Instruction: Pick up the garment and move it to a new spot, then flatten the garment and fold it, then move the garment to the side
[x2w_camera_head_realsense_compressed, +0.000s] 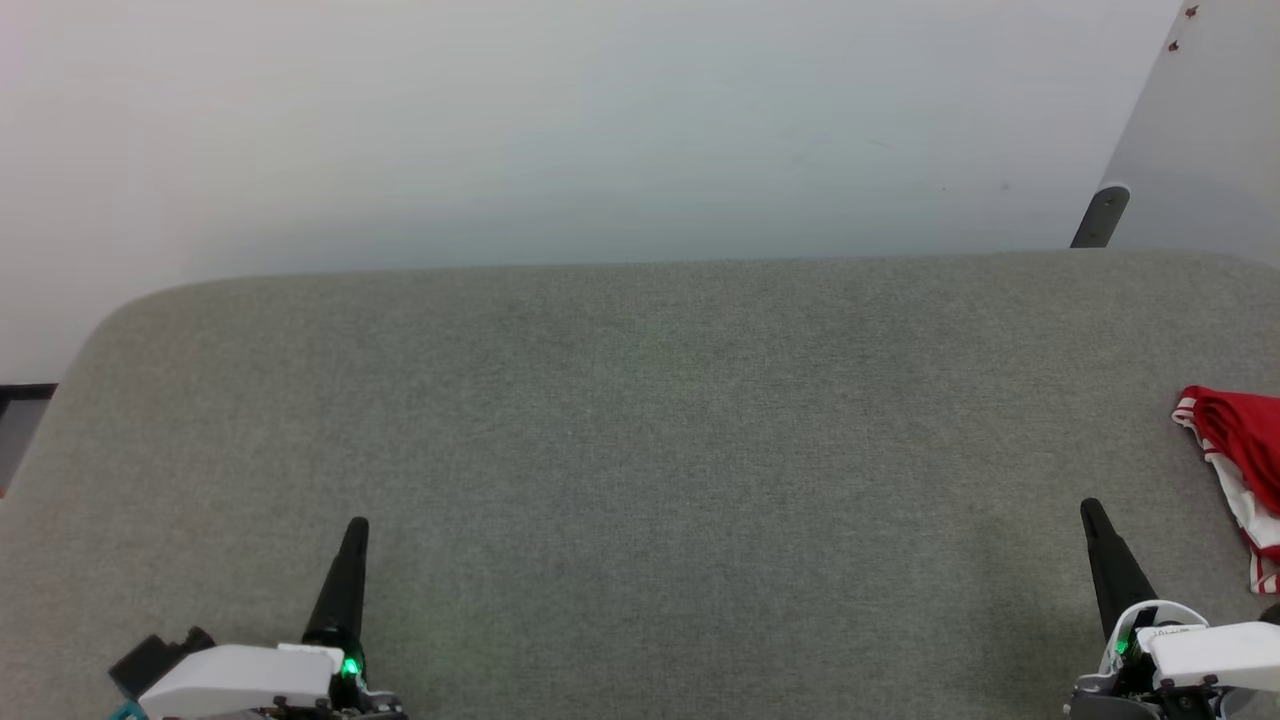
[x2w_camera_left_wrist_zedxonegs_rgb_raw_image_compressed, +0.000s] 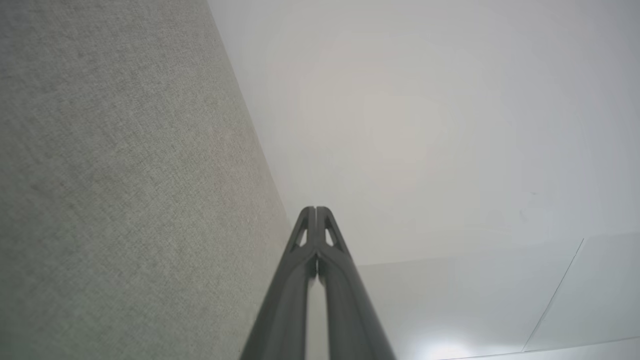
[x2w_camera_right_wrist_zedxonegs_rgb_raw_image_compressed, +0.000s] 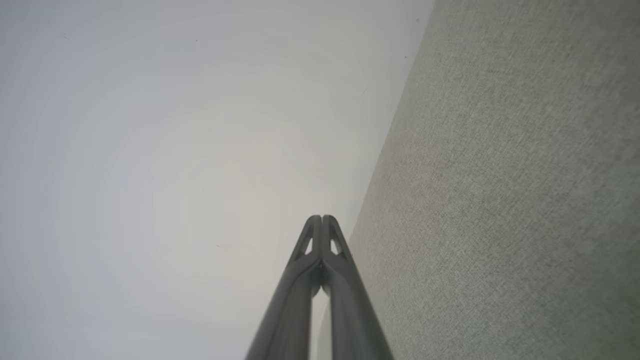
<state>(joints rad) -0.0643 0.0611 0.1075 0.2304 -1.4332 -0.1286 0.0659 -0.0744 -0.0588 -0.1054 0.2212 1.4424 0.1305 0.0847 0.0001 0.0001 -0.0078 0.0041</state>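
The garment (x2w_camera_head_realsense_compressed: 1238, 450) lies bunched at the far right of the grey padded surface (x2w_camera_head_realsense_compressed: 640, 430), cut off by the head view's edge, just beyond the right gripper (x2w_camera_head_realsense_compressed: 1092, 512). A sideways reach may catch one loose fold only, so the cloth could slip or twist. That gripper and the left gripper (x2w_camera_head_realsense_compressed: 357, 528) have fingers pressed together, empty. No lettering on the cloth is readable.
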